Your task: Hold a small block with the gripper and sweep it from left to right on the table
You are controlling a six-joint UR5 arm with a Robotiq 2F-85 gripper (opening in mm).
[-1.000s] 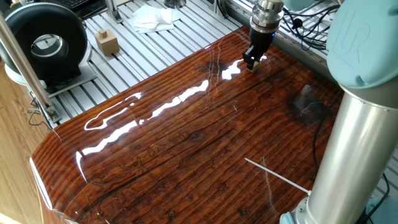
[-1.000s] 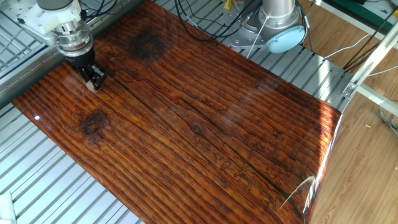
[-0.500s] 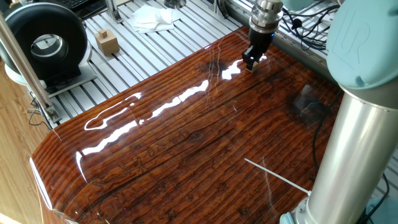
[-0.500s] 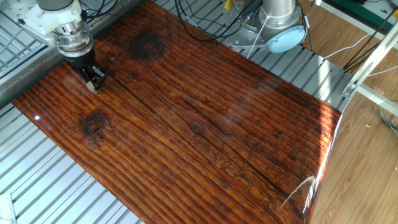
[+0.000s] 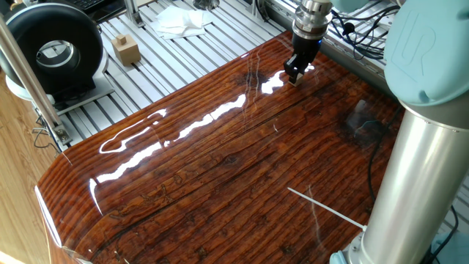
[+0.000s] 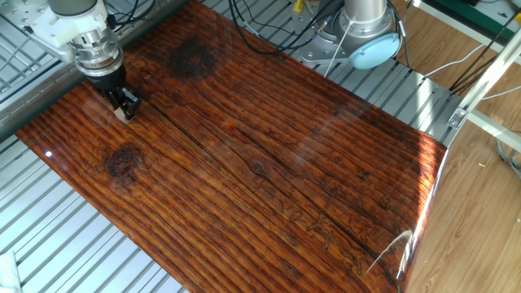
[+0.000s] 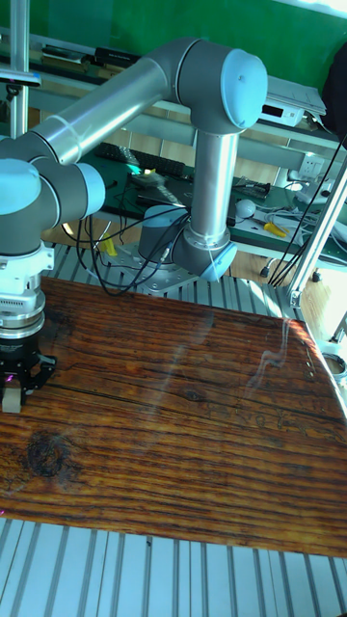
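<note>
the gripper (image 6: 123,107) points straight down with its black fingers closed narrow on the block (image 6: 124,116), a pale cube showing at the fingertips. in one fixed view the gripper (image 5: 294,75) sits low over the far corner of the table (image 5: 220,176), and the block (image 5: 294,81) looks to be at or just above the glossy surface; contact cannot be confirmed. the tall view agrees: gripper (image 7: 13,384) at the left edge of the table (image 7: 193,453), block (image 7: 12,402) pinched below the fingers.

step in hand, as judged: the grasp is made and the arm stands at the left start of the sweep. most of the travel remains, since the whole board lies open to the right.

next move calls for keeping the pinch firm and the block level on the wood, then drawing it across toward the right side along a steady height. risk: the cube is tiny and the finish is slick, so a tilt or too much downward press could twist it out of the fingers.

outward from the table: a ribbed metal frame (image 5: 146,73) surrounds it, with a tan block (image 5: 126,49) and a white cloth (image 5: 179,20) lying well apart from the work.

against the earlier frames: the gripper has shifted only slightly, a small step along the board; block and grasp look unchanged.
</note>
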